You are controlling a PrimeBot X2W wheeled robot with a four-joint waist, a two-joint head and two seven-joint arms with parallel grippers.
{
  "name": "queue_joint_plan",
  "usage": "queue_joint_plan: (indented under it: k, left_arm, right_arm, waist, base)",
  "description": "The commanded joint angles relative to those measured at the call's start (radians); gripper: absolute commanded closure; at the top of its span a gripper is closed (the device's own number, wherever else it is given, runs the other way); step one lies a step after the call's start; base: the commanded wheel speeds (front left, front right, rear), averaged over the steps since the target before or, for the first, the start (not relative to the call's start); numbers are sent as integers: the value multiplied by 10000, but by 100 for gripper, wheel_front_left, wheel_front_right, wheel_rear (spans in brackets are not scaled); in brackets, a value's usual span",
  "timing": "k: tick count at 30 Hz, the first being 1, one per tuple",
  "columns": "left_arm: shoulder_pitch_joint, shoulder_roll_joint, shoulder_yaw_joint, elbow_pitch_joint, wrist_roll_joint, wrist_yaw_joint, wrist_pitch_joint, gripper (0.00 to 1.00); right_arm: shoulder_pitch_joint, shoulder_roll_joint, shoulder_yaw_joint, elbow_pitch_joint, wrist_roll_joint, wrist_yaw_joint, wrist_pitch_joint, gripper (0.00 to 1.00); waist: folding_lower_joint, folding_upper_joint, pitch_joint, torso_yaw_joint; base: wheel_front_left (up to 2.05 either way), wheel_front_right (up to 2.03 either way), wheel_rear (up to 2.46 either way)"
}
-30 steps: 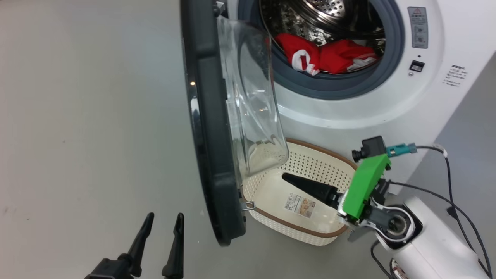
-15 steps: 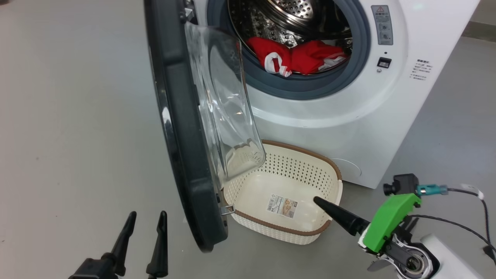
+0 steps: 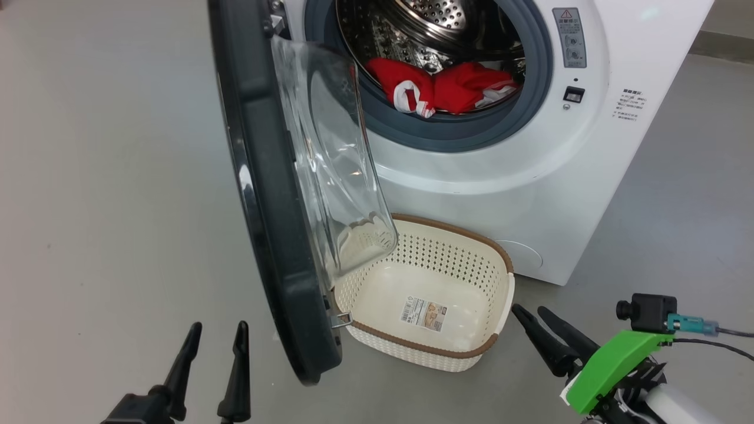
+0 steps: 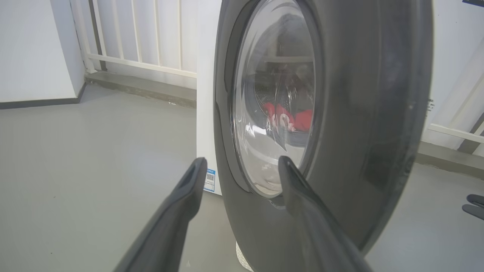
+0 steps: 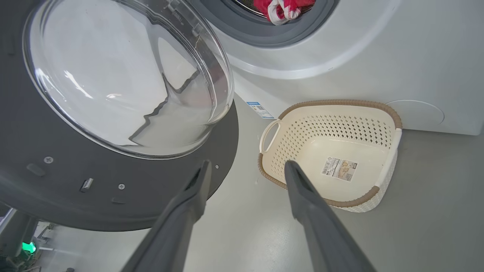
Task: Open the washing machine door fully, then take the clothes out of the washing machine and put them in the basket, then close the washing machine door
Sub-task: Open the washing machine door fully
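The washing machine (image 3: 530, 176) stands with its door (image 3: 265, 194) swung out to the left, edge-on to me, glass bowl facing the drum. Red and white clothes (image 3: 442, 88) lie in the drum behind the grey gasket. The cream basket (image 3: 447, 254) sits on the floor below the opening, holding just a paper label. My left gripper (image 3: 217, 326) is open, low and left of the door's outer face (image 4: 359, 113). My right gripper (image 3: 528, 309) is open beside the basket's right end. In the right wrist view the right gripper (image 5: 247, 164) points between door (image 5: 56, 189) and basket (image 5: 340, 102).
Grey floor (image 3: 106, 206) stretches to the left of the door. A white railing (image 4: 143, 37) and a kerb run behind the machine. The right wrist's green camera mount (image 3: 612, 365) and its cable (image 3: 718, 344) sit at the lower right.
My right gripper has drawn back from over the basket to the floor at its right end. The head camera has shifted; the door, clothes and basket look unmoved. The left gripper stays open.
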Motion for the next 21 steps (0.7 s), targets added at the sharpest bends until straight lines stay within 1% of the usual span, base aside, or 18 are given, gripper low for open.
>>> queue_joint_plan:
  k: [1, 9, 13, 16, 21]
  left_arm:
    - [-64, 85, 370, -205, -35, -14, -122, 0]
    - [-25, 85, 344, -222, -91, 37, -122, 0]
    - [-29, 85, 343, -232, -101, 50, -122, 0]
    - [-28, 85, 338, -244, -112, 65, -122, 0]
    - [-26, 85, 326, -279, -141, 97, -122, 0]
  right_arm:
    - [54, -228, 312, -116, -167, 65, -545, 0]
    - [-118, -625, 1288, 633, -634, 65, -1946, 0]
    - [-199, -653, 1354, 791, -743, 65, -2118, 0]
    - [-235, -652, 1223, 865, -1005, 65, -2186, 0]
    - [25, -346, 39, 679, -2320, 65, -2197, 0]
  waist:
    - [0, 0, -6, 6]
    - [0, 0, 19, -14]
    - [0, 0, 41, -21]
    - [0, 0, 56, -27]
    - [0, 0, 98, -34]
  base:
    - [0, 0, 0]
    - [0, 0, 0]
    - [0, 0, 0]
    - [0, 0, 0]
    - [0, 0, 0]
